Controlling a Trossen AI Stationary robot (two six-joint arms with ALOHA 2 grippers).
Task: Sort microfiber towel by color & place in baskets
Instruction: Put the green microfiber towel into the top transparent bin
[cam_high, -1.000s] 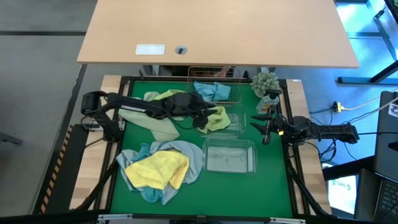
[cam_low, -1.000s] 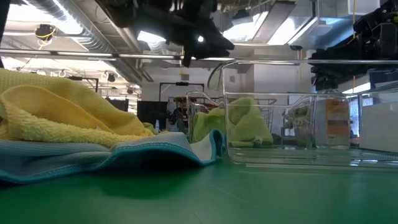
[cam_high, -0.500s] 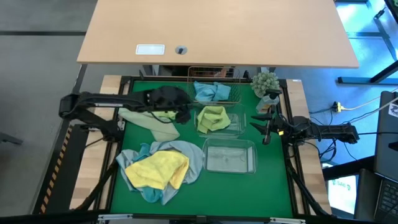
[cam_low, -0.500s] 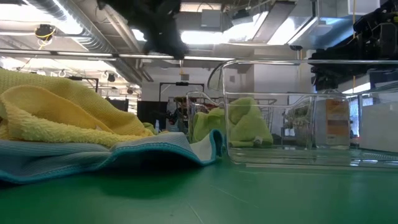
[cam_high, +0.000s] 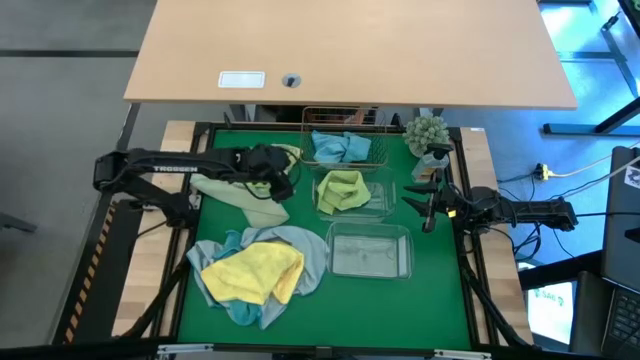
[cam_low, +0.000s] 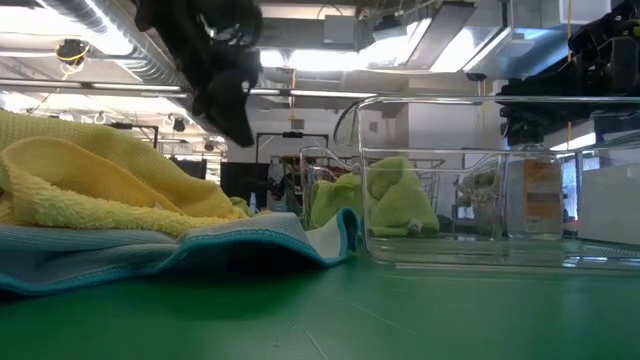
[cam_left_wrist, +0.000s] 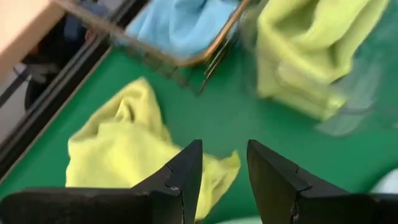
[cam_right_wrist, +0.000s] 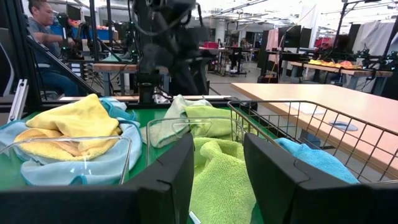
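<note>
Green mat table (cam_high: 400, 300) under me. Biggest thing: heap of microfiber towels, yellow one on pale blue ones (cam_high: 255, 272), on the near side of my left gripper, well apart from it.

My left gripper (cam_high: 283, 180) hangs over the mat w/ fingers (cam_left_wrist: 180, 177) spread, nothing between them. Right below and just past my fingertips: crumpled lime-yellow towel (cam_left_wrist: 124, 155) flat on the mat, not touching me. A pale cream-green towel (cam_high: 245, 198) lies partly under my left arm, on the near side of the wrist.

Ahead of the left gripper: copper-coloured wire-mesh basket (cam_high: 378, 152) w/ light blue towel (cam_high: 338, 146) inside. Beside that basket, to the right of my fingers: clear plastic tub (cam_high: 380, 203) holding a lime-green towel (cam_high: 343, 190). 2nd clear plastic tub (cam_high: 368, 250), no towel in it, sits farther right and nearer, just beside the big heap.

My right gripper (cam_high: 428, 203) waits at the table's right edge, fingers (cam_right_wrist: 171, 174) apart, holding nothing; the tub w/ the lime-green towel is straight ahead of it, wire basket alongside.

Small potted green plant (cam_high: 428, 135) at the far right corner, behind my right gripper.
</note>
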